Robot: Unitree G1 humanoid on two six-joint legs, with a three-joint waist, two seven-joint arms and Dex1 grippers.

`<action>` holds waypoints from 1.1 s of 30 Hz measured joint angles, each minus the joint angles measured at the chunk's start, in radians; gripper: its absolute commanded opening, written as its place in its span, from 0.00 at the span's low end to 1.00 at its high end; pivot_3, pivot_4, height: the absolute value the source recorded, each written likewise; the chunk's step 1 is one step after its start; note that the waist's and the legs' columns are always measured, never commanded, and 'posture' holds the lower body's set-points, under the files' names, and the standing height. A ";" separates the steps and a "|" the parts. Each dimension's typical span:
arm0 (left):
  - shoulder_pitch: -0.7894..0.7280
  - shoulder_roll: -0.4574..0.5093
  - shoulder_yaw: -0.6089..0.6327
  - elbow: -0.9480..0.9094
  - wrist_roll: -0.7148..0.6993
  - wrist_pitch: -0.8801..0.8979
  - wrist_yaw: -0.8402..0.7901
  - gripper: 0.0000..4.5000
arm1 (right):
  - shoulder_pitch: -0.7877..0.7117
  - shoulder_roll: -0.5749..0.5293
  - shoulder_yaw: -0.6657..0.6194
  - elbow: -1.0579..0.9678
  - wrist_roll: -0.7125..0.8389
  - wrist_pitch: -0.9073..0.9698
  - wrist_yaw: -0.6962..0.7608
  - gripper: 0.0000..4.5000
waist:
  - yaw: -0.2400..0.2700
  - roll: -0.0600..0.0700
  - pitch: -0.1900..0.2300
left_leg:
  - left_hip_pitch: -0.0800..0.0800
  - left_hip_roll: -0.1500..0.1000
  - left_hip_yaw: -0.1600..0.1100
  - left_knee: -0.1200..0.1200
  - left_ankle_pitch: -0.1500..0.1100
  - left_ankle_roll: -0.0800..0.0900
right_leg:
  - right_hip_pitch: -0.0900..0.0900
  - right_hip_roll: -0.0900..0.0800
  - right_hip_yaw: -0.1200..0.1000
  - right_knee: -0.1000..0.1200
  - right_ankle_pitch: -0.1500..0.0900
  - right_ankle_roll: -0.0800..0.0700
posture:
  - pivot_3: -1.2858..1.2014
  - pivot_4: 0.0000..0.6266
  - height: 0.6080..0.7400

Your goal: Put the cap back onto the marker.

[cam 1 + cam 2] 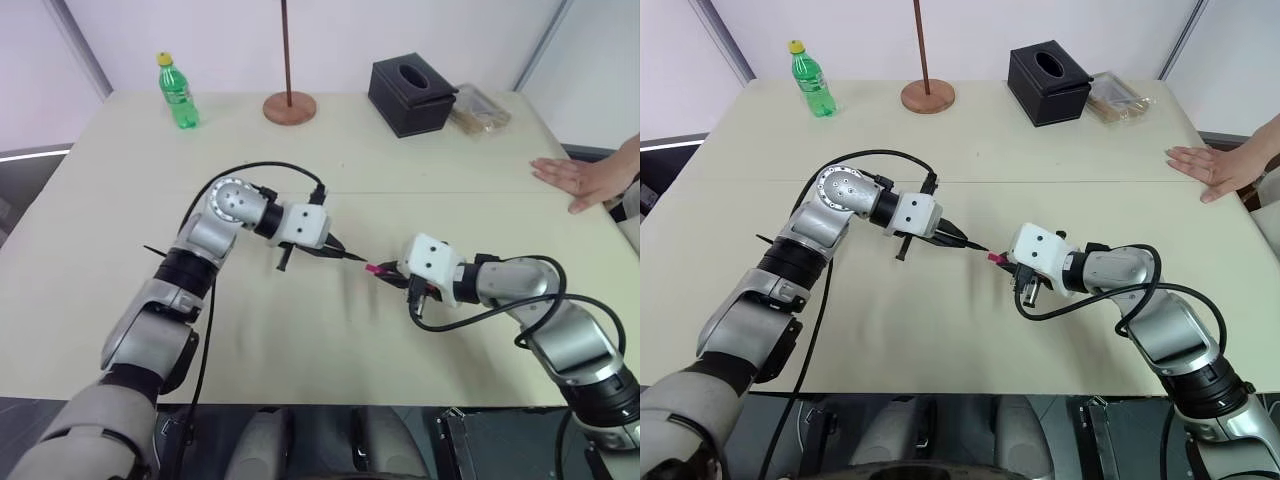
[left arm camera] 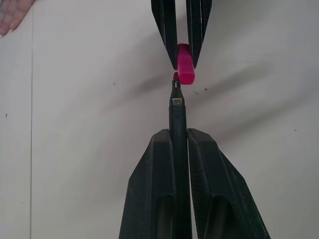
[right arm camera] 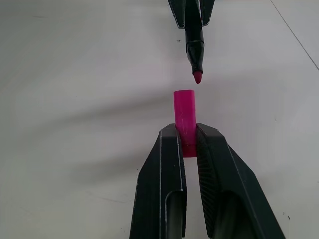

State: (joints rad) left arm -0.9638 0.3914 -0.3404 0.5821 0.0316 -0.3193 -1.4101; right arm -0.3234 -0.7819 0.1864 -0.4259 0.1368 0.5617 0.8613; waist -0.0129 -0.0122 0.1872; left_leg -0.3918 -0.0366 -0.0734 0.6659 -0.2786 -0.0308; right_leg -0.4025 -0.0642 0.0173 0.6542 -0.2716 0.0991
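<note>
Pink cap (image 3: 185, 117): small bright cylinder, smooth plastic, open end facing the marker (image 3: 194, 42). R gripper (image 3: 189, 144) is clamped on its rear end, approx half the cap sticking out past the fingertips. Marker is thin, black, pen-like, w/ a small reddish-pink nib at the end and a narrow metallic ring further back, seen in the left wrist view. L gripper (image 2: 180, 137) is closed on the marker's barrel, front section and nib projecting beyond the fingers.

Both items are held in the air above the beige table (image 1: 300, 340), near its middle, between the two arms. Nib points at the cap's open mouth; the two are just apart, not touching, w/ the nib sitting slightly off to one side of the cap's axis. Cap is not yet on the marker.

Farther back on the table: green bottle (image 1: 177, 92) w/ yellow lid, round wooden stand base (image 1: 290, 107) w/ pole, black tissue box (image 1: 411, 96). A person's hand (image 1: 580, 180) rests flat on the table's far right edge.
</note>
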 measured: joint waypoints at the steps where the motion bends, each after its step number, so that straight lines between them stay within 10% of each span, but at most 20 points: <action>1: 0.000 0.000 0.000 -0.001 0.000 0.002 0.000 0.00 | 0.000 0.000 0.000 0.000 0.000 0.000 0.000 0.00 | 0.000 0.000 0.000 | 0.000 0.000 0.000 0.000 0.000 0.000 | 0.000 0.000 0.000 0.000 0.000 0.000 | 0.52 0.24 1.00; 33: 0.000 -0.005 -0.006 0.009 0.003 -0.003 -0.003 0.00 | -0.014 -0.002 -0.007 -0.004 0.005 0.019 -0.003 0.00 | 0.000 0.000 0.000 | 0.000 0.000 0.000 0.000 0.000 0.000 | 0.000 0.000 0.000 0.000 0.000 0.000 | 0.52 0.24 1.00</action>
State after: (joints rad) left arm -0.9638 0.3866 -0.3460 0.5907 0.0351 -0.3225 -1.4130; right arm -0.3370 -0.7839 0.1791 -0.4301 0.1417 0.5806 0.8584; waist -0.0130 -0.0122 0.1872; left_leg -0.3919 -0.0366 -0.0734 0.6659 -0.2786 -0.0308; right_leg -0.4026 -0.0642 0.0173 0.6542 -0.2716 0.0991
